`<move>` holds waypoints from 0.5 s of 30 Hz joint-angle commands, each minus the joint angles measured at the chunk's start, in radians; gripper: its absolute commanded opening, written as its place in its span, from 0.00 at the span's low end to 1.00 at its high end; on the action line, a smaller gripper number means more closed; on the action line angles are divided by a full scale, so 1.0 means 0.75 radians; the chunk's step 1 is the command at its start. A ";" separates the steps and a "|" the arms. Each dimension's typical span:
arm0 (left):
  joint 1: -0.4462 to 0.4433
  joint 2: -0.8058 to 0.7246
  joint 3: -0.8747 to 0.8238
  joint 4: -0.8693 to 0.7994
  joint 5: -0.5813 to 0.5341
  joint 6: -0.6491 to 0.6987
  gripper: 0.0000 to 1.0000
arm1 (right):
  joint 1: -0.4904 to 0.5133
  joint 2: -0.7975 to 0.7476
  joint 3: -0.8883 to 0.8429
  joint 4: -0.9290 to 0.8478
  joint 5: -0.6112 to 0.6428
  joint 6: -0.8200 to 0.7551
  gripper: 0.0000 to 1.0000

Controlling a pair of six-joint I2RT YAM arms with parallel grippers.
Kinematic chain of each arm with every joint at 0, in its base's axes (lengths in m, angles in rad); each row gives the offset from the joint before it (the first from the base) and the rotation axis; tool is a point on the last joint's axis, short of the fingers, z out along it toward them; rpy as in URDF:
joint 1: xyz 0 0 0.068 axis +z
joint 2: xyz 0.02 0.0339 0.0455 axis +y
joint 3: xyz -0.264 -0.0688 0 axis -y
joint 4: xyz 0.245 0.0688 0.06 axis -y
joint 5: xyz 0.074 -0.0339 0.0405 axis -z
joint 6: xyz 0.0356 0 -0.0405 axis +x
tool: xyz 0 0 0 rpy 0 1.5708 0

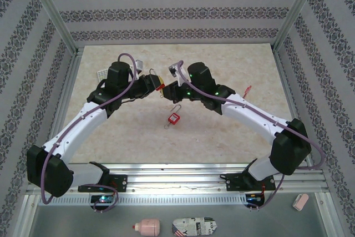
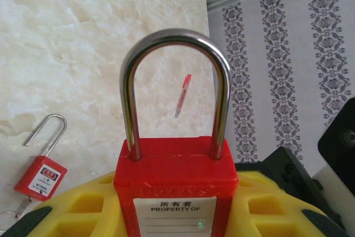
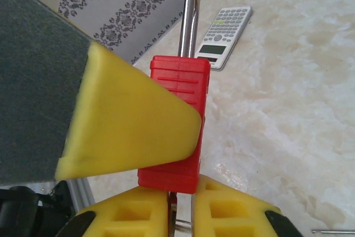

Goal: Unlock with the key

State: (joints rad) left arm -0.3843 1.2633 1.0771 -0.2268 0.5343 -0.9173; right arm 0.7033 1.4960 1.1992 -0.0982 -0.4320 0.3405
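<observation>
- Holding the red plastic padlock with the silver steel loop [image 2: 175,178] up off the pale stone-look table [image 1: 211,142], the left pincer [image 1: 156,84] leaves the lock's bottom end free. I think that is so a key can go in from below.
- The left pincer is clenched on the padlock. Its yellow fingers [image 2: 244,184] press the sides of the red body, and the loop points to 12 o'clock in the left wrist view.
- The right pincer [image 3: 180,212] sits just under the padlock, at 6 o'clock from it in its own wrist view (nose to nose with the left one, seen from the top).
- Its jaws are squeezed almost together. A thin metal key [image 3: 173,217] seems to be pinched in the narrow gap, pointing at the lock's bottom. I cannot tell if the tip is in the keyhole.
- Both legs of the loop sit down in the red body, so the padlock looks locked.
- Lying unused on the table, seen from the top: a second small red padlock [image 1: 175,117] at 6 o'clock from the pincers, a white calculator [image 1: 101,74] at 9 o'clock, and a thin red stick [image 1: 248,89] at 3 o'clock.
</observation>
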 commanded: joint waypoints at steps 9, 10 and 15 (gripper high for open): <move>-0.013 0.034 0.019 0.030 0.020 -0.065 0.00 | 0.067 0.015 0.047 -0.053 0.037 -0.092 0.09; -0.014 0.041 0.026 0.022 0.020 -0.069 0.00 | 0.076 0.014 0.049 -0.064 0.055 -0.109 0.05; -0.010 0.104 0.102 -0.073 0.073 -0.109 0.00 | 0.157 0.014 0.101 -0.199 0.210 -0.275 0.00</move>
State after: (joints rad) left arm -0.3843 1.3148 1.0966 -0.2672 0.5453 -0.9558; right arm 0.7589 1.5017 1.2259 -0.1902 -0.2893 0.2584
